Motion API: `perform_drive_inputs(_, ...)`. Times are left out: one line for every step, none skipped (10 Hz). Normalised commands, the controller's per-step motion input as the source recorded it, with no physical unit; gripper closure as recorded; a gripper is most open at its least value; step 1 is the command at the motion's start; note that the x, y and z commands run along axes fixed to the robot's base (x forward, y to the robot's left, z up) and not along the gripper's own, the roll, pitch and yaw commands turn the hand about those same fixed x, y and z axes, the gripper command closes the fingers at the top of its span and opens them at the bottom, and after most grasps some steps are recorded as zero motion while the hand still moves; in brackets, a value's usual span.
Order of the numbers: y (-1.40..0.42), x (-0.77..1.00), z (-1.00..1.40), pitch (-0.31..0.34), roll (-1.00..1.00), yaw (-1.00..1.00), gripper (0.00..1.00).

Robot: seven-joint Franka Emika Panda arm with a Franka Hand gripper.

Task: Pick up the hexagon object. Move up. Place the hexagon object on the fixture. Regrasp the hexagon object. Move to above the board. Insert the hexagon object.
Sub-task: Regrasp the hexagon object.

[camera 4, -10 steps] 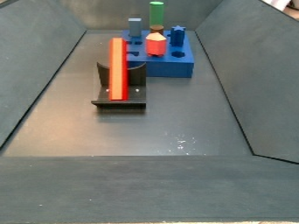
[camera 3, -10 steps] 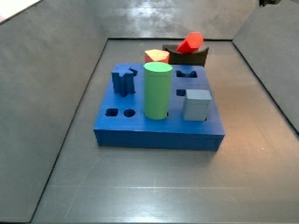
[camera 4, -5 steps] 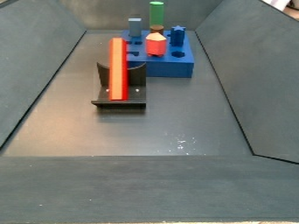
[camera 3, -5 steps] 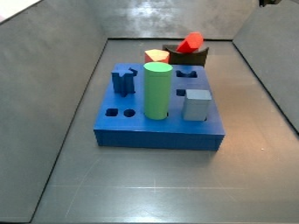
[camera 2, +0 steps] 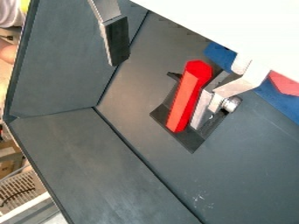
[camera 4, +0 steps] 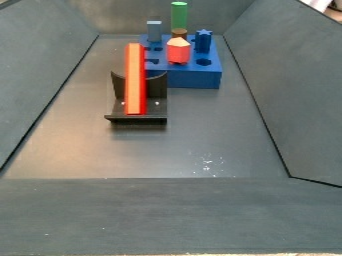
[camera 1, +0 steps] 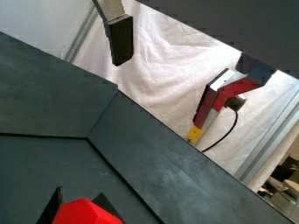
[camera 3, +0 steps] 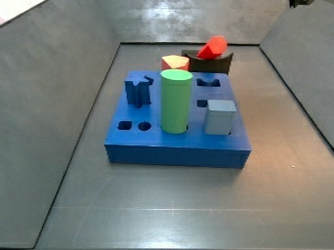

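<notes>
The hexagon object (camera 4: 135,75) is a bright red bar that stands on end, leaning against the dark fixture (camera 4: 138,110). It also shows in a side view (camera 3: 214,46) behind the board (camera 3: 177,148), and in both wrist views (camera 2: 184,94) (camera 1: 87,213). The gripper (camera 2: 166,83) is out of one side view, and only its tip shows at the top right edge of the other. In both wrist views it hangs high above the floor, clear of the bar. Its jaws stand wide apart with nothing held between them. One dark-padded finger (camera 1: 119,39) shows plainly.
The blue board (camera 4: 201,75) carries a green cylinder (camera 3: 177,101), a grey-blue cube (camera 3: 220,117) and a dark blue peg (camera 3: 139,90). A pale orange cone-like piece (camera 3: 175,63) sits by the fixture (camera 3: 209,62). Sloped grey walls enclose the floor.
</notes>
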Motion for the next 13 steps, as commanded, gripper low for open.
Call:
perform_drive_inputs(-0.04, 0.21, -0.02, 0.042, 0.13, 0.09, 0.00)
perform_drive_inputs(-0.04, 0.21, -0.02, 0.042, 0.13, 0.09, 0.00)
perform_drive_inputs(0.05, 0.08, -1.00, 0.060, 0.02, 0.18, 0.00)
perform_drive_inputs(0.05, 0.08, -1.00, 0.058, 0.02, 0.19, 0.00)
perform_drive_inputs(0.05, 0.09, -1.00, 0.031, 0.03, 0.19, 0.00)
perform_drive_inputs(0.04, 0.10, -1.00, -0.024, 0.05, 0.16, 0.00)
perform_drive_inputs(0.03, 0.10, -1.00, -0.056, 0.07, 0.15, 0.00)
perform_drive_inputs(0.03, 0.10, -1.00, -0.084, 0.07, 0.12, 0.00)
perform_drive_inputs(0.02, 0.11, -1.00, -0.101, 0.07, 0.08, 0.00)
perform_drive_inputs(0.02, 0.11, -1.00, -0.097, 0.07, 0.06, 0.00)
perform_drive_inputs(0.02, 0.12, -1.00, -0.092, 0.07, 0.02, 0.00)
perform_drive_inputs(0.01, 0.12, -1.00, -0.077, 0.07, 0.01, 0.00)
perform_drive_inputs(0.01, 0.12, -1.00, -0.067, 0.07, -0.01, 0.00)
